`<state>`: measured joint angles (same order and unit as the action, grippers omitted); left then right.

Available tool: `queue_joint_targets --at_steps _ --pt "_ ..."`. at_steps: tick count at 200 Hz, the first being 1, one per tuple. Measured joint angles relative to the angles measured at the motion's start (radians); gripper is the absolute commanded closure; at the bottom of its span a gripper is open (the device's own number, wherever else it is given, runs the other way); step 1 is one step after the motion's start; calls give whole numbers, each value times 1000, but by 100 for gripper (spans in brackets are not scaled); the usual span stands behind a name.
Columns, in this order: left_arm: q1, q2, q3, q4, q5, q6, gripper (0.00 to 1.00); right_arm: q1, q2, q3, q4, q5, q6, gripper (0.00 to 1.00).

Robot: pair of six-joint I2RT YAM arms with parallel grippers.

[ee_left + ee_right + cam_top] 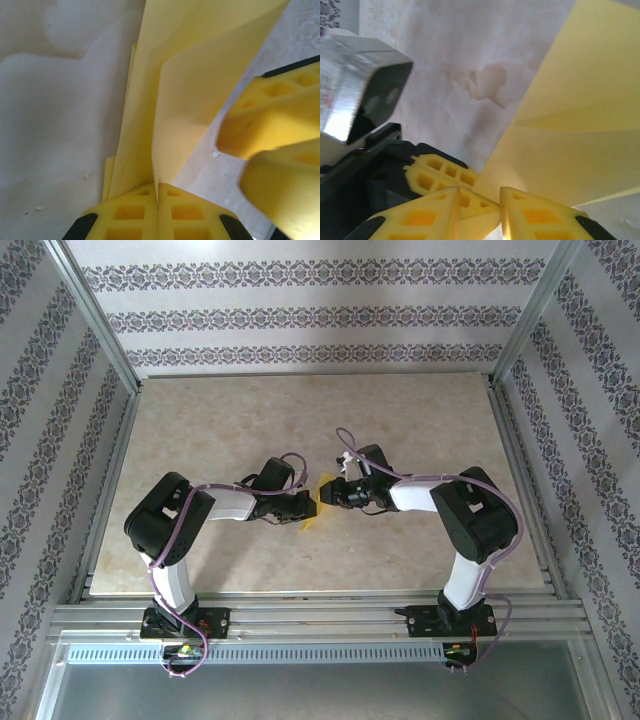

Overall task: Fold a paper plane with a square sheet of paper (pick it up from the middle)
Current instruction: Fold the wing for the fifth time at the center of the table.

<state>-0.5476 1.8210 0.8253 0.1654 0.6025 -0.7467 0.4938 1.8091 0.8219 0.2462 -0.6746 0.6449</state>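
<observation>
The yellow sheet of paper (322, 492), folded into long layered flaps like a paper plane, is held up at the table's centre between both arms. My left gripper (306, 506) is shut on it. In the left wrist view its pads (158, 197) meet on a fold while the paper (190, 75) fans upward. My right gripper (336, 496) faces it from the right, and its fingers (275, 100) sit blurred beside the flap. In the right wrist view the right gripper (480, 200) keeps a narrow gap. The paper's (570, 125) lower edge and the left fingers (445, 172) sit in that gap.
The beige marbled tabletop (250, 420) spreads around the arms. Aluminium rails (320, 625) run along the near edge and patterned walls close in the sides. The left wrist's silver camera block (360, 90) hangs close by the right gripper.
</observation>
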Motion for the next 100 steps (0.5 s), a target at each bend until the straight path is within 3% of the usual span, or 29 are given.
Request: queue_joint_targets --at_steps 100 --pt "3 2 0 1 6 -14 93 2 68 31 4 11 39 69"
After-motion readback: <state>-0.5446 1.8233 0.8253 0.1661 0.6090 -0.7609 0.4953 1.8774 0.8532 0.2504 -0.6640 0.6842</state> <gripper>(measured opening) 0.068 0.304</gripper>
